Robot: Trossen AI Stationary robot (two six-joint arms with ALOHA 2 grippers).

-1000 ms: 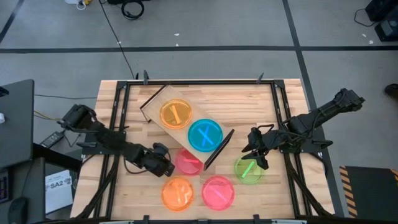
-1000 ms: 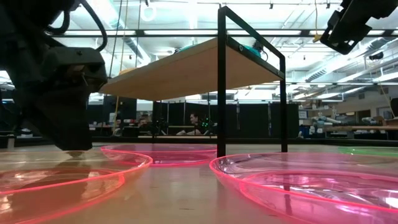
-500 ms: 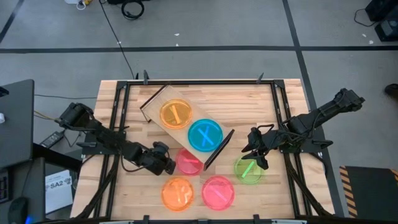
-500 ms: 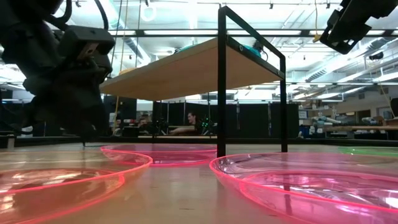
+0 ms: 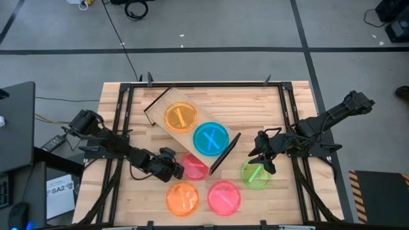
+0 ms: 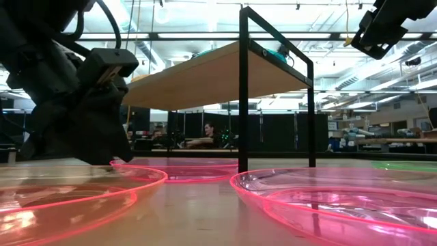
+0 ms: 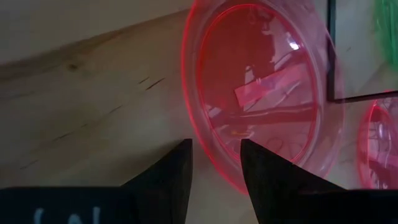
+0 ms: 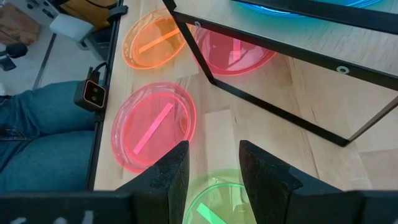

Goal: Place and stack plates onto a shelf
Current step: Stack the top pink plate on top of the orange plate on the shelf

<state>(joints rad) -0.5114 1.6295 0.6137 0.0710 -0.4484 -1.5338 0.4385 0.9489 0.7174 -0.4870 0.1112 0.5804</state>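
Left gripper point(image 5: 178, 171) is low at the table, fingers point(image 7: 174, 177) apart astride the near rim of a pink plate point(image 7: 261, 99), which lies partly under the shelf point(image 5: 192, 128)'s dark end panel. Shelf top carries an orange plate point(image 5: 181, 117) & a cyan plate point(image 5: 211, 138). Right gripper point(image 5: 263, 161) hovers w/ fingers apart over a green plate point(image 5: 255, 174). Another orange plate point(image 5: 183, 198) & pink plate point(image 5: 224, 197) sit near the table's front edge.

white box point(image 5: 61, 190) beside table (floor, left): "sa2"
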